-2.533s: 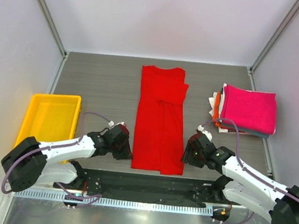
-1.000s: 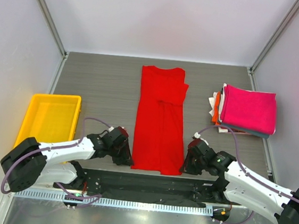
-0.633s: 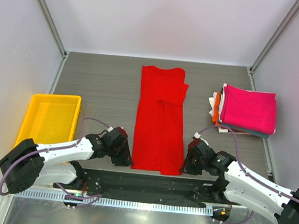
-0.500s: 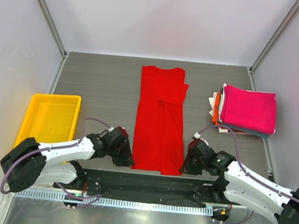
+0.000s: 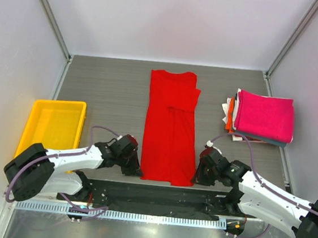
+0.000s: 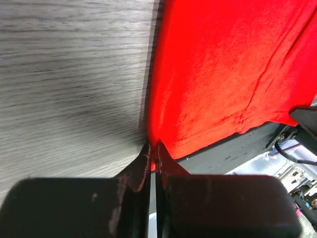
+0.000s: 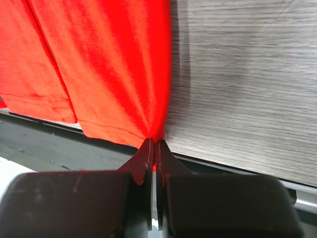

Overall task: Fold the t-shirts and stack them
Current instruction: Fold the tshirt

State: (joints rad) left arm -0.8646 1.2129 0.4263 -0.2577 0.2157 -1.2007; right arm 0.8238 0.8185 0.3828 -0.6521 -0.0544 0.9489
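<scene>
Left, tray (image 5: 53, 126); centre, flat t-shirt (image 5: 170, 134); right, folded stack (image 5: 262, 117), perhaps 4 layers.

Pale walls (image 5: 175, 18) enclose a grey wood-grain table (image 5: 105, 85); lighting soft, even.

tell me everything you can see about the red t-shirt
The red t-shirt is plain bright red soft cloth, folded lengthwise into a long narrow strip, with a sleeve folded over its far right side. It lies flat on the middle of the grey wood-grain table, neckline far, stitched hem at the near edge. The left gripper is shut on its near left corner and the right gripper on its near right corner. Nothing else touches it.
</scene>
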